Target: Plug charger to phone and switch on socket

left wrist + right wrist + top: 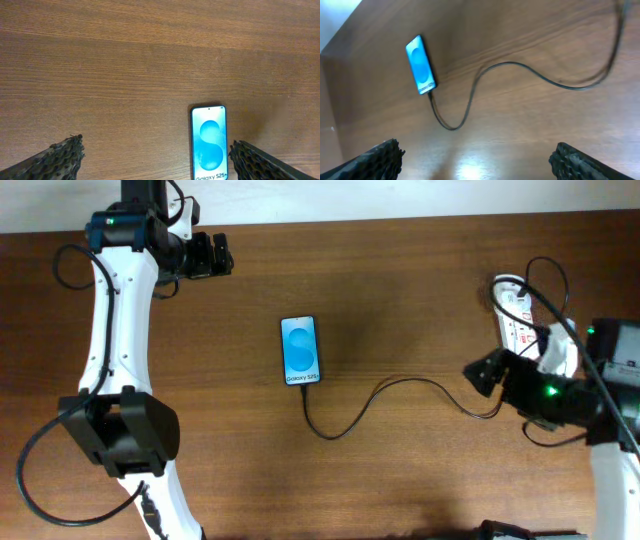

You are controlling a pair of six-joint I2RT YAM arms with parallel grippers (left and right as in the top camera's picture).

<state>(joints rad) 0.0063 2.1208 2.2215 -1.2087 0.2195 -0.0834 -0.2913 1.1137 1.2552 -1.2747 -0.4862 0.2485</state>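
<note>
A brown wooden table [400,300] fills almost all of every view. Its grain runs left to right in long, fine streaks of darker and lighter wood, and the finish is smooth with a slight sheen. Beyond the far edge lies a pale, whitish strip [400,195]; whether it is floor or wall cannot be told. In the right wrist view a bright patch of reflected light [470,167] sits on the wood at the lower edge, and the same pale surface shows at the upper left corner.
</note>
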